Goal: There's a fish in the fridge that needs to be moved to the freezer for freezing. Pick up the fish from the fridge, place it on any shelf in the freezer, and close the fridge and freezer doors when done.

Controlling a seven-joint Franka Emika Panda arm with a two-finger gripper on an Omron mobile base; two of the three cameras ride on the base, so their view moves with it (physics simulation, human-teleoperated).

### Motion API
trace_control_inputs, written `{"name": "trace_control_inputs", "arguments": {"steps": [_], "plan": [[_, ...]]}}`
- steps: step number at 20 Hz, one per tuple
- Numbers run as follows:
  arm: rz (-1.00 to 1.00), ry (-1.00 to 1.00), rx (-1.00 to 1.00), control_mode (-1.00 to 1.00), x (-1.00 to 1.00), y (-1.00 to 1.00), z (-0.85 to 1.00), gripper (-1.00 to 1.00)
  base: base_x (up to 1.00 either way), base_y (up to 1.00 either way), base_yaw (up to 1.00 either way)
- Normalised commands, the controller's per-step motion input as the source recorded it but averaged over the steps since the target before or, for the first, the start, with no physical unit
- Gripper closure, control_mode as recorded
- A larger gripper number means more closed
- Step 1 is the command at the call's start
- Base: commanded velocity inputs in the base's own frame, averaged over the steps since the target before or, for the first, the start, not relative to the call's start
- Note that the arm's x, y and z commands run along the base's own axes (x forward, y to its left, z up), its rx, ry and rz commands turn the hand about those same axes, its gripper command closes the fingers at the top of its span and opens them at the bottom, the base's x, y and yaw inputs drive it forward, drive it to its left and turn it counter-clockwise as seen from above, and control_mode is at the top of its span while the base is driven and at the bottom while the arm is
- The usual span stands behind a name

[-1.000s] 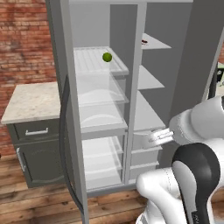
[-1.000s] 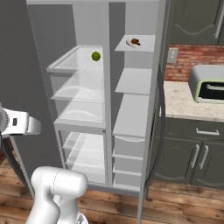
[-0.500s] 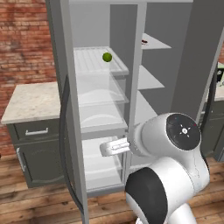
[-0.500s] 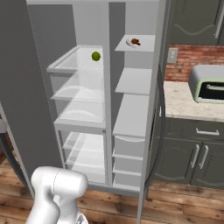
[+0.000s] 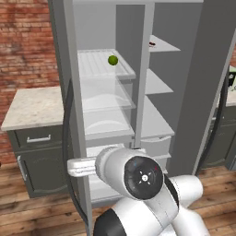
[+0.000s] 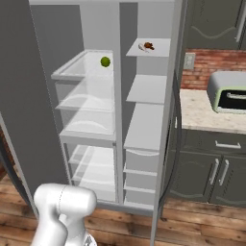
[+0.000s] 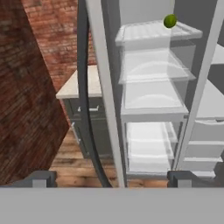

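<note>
We face the tall grey side-by-side unit with both doors open: the wider glass-shelved fridge (image 6: 86,125) and the narrower solid-shelved freezer (image 6: 146,120), whose top shelf carries the small pale fish (image 6: 145,46). Our dark fingers (image 7: 109,177) stand apart, empty, straddling the fridge door's edge (risking a snag), well above them the round green ball (image 7: 170,20).

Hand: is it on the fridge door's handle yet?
Apart. In the hand view the handle runs down between the two fingertips, which stand well clear of it on either side; the hand is open around the door edge.
</note>
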Motion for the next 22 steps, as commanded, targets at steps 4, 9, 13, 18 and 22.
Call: {"name": "trace_control_inputs", "arguments": {"steps": [4, 9, 13, 18, 22], "plan": [[0.00, -0.06, 0.11, -1.00, 0.30, 0.58, -0.52, -1.00, 0.00, 0.00, 0.00], [-0.01, -0.15, 0.02, -1.00, 0.42, 0.42, -0.47, -1.00, 0.00, 0.00, 0.00], [-0.05, -0.20, 0.00, -1.00, 0.27, 0.20, -0.30, -1.00, 0.00, 0.00, 0.00], [-0.08, -0.13, -0.02, -1.00, 0.35, 0.34, -0.34, -1.00, 0.00, 0.00, 0.00], [-0.10, -0.02, -0.02, -1.00, 0.50, 0.26, -0.21, -1.00, 0.00, 0.00, 0.00]]}}
